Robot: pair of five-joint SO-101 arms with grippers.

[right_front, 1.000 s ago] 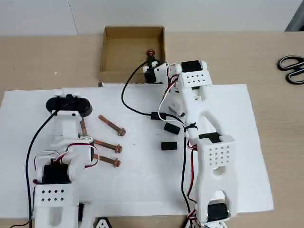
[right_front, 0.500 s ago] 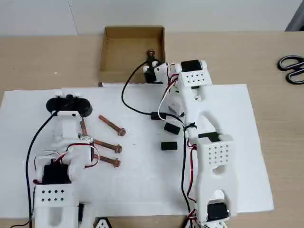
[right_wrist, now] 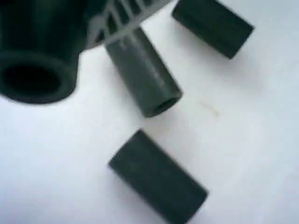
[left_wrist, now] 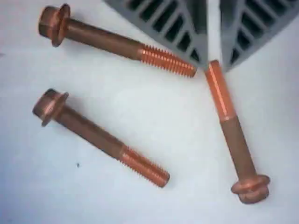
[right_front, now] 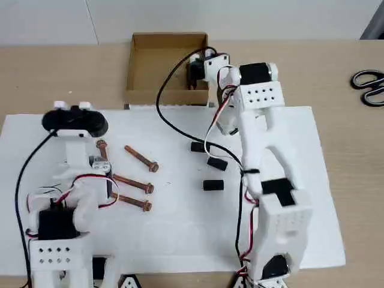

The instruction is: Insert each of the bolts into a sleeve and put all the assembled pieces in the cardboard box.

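Several copper bolts lie on the white sheet in the high view: one, another, a third. My left gripper hangs over them, its grey fingers nearly together and holding nothing, their tips at the threaded end of one bolt. Two more bolts lie beside it. My right gripper is over the right edge of the cardboard box, shut on a black sleeve. Three loose sleeves lie mid-sheet.
Scissors lie on the wooden table at the far right. The right arm's black cable loops over the sheet between the box and the sleeves. Both arm bases stand at the near edge.
The right arm has stretched farther back, carrying its gripper over the box's right side. The left arm has shifted slightly back and to the left, still over the bolts.
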